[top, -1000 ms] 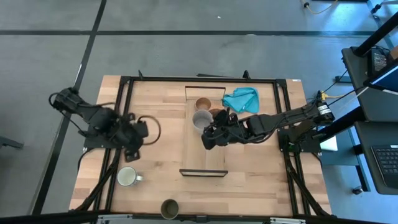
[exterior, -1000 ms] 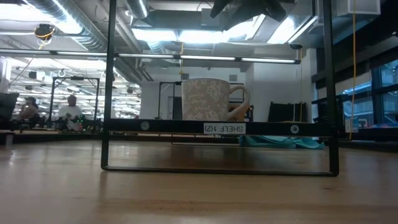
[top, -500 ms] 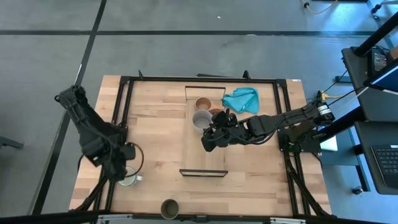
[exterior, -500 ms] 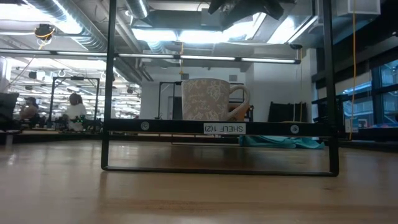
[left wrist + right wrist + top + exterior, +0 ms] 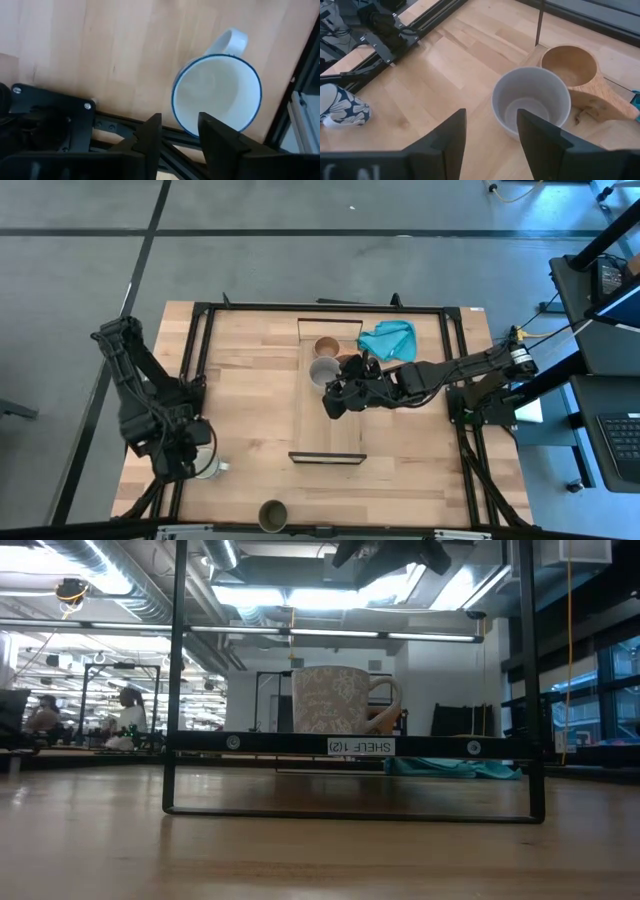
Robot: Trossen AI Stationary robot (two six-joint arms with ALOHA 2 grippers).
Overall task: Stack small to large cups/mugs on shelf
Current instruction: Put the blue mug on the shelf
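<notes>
A white mug with a blue rim [image 5: 217, 95] stands upright on the table near the front left [image 5: 207, 468]. My left gripper [image 5: 177, 131] hangs open above it, pointing down, over the rim's edge and clear of it [image 5: 188, 460]. On the long shelf [image 5: 328, 430], a grey mug [image 5: 531, 105] and a tan wooden cup [image 5: 569, 64] stand on their bases at the far end. My right gripper [image 5: 490, 145] hovers open just short of the grey mug [image 5: 323, 372]. A dark olive cup [image 5: 273, 515] stands at the front edge.
A teal cloth [image 5: 388, 338] lies at the back, right of the shelf. Black frame rails [image 5: 190, 380] run along the table's left and right sides. Bare wood lies between the left rail and the shelf. In the low view the shelf's black bracket [image 5: 350, 812] stands on the table.
My left gripper has swung from the table's left middle toward the near edge and come down over the white mug. The right arm and the cups have kept still.
</notes>
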